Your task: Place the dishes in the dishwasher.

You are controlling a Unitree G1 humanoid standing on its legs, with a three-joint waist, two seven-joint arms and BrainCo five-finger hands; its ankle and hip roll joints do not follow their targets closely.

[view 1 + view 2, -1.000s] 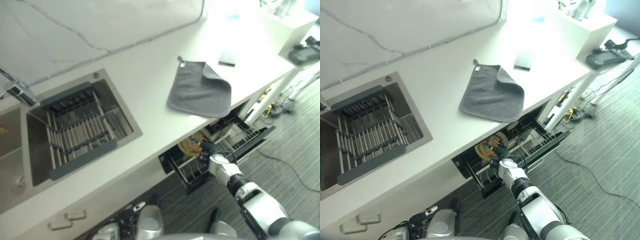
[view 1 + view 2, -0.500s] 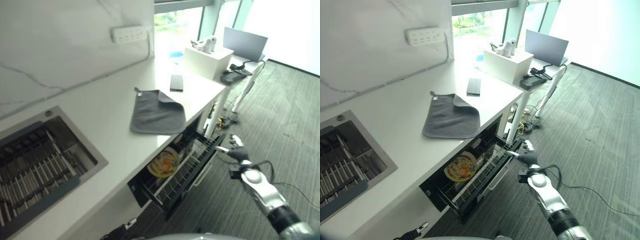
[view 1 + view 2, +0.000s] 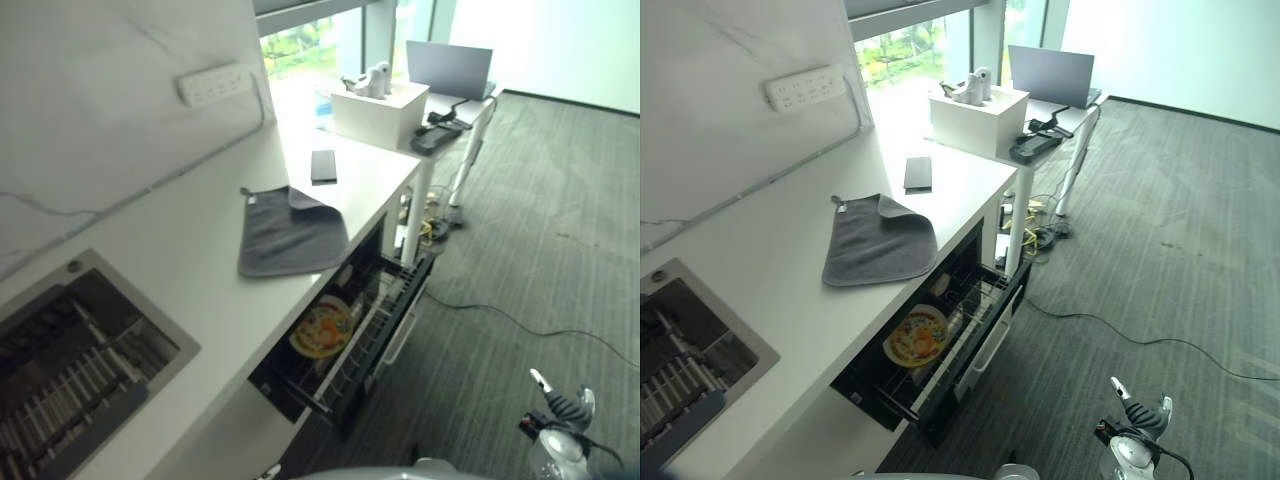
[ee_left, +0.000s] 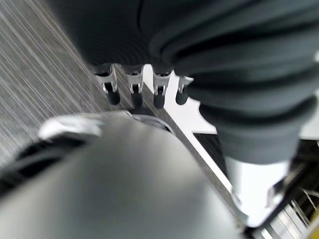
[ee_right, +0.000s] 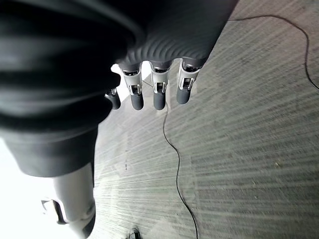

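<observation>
One round yellow patterned plate (image 3: 915, 336) is sitting in your open black dishwasher rack (image 3: 940, 350); both hands (right (image 5: 155, 92), left (image 4: 144, 89)) are open and moving, holding nothing.

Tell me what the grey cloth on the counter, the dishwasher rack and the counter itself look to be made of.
Grey cloth: soft fabric, perhaps microfibre; matte, with one corner folded over.
Dishwasher rack: thin wire grid, probably coated metal, holding a yellow patterned plate.
Counter: smooth white surface, likely stone or composite; the wall panel behind shows marble-like veins.
</observation>
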